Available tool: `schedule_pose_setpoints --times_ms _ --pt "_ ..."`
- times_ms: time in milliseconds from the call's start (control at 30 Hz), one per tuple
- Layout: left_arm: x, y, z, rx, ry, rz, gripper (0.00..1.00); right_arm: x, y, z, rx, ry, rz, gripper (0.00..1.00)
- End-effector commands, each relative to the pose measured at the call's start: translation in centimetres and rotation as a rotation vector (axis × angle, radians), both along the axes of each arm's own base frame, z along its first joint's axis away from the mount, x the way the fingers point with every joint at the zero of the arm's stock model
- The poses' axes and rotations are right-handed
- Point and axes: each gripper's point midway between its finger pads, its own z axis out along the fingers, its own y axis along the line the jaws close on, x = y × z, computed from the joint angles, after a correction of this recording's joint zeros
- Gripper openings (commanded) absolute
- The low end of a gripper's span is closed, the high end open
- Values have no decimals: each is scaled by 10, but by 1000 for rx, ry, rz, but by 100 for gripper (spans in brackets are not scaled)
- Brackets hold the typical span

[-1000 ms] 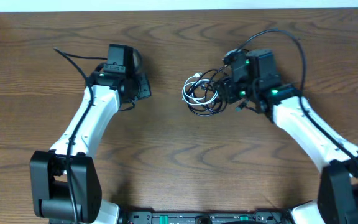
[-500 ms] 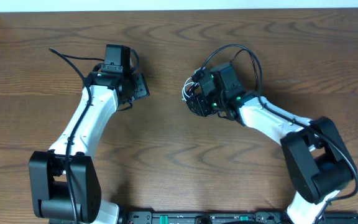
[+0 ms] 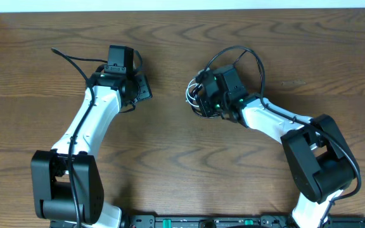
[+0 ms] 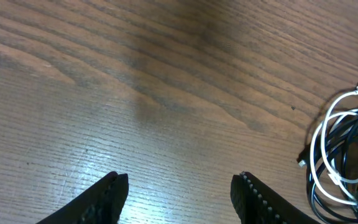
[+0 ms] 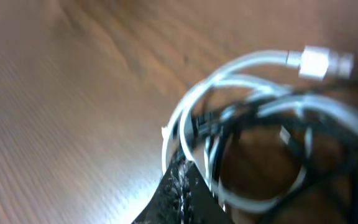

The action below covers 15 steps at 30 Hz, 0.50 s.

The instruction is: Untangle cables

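Mid-table, white cable [image 5: 247, 60] and black cable [image 4: 353, 155] lie tangled; we judge them light, limp, best pinched near white plug. We see left gripper [image 4: 179, 183] agape, empty; right gripper [image 3: 211, 96] over bundle, shut.

Counter [image 3: 170, 158]: brown wood, wavy grain, a dull sheen in the left wrist view
Far edge: pale strip [image 3: 182, 4] along the counter

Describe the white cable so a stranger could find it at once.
On the wooden table, look near the middle, where the right gripper sits over a small tangle of cords. The white cable is the thin pale loop with a white plug end, wound into the black cable; it is the only light-coloured cord there.
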Motion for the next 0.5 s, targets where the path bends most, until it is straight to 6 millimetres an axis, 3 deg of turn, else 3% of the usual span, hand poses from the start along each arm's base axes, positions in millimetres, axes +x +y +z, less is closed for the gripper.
schedule_pose_setpoints --times_ms 0,167,300,467 --pt "-2 4 -7 12 15 15 58 21 5 21 51 -36 -41 3" --pt "-2 4 -7 12 15 15 58 31 3 50 24 47 -64 15" --pt "-1 4 -7 11 11 15 58 25 -3 70 -87 54 31 29" --pt "-1 4 -7 11 12 15 58 10 -13 66 -181 87 98 40"
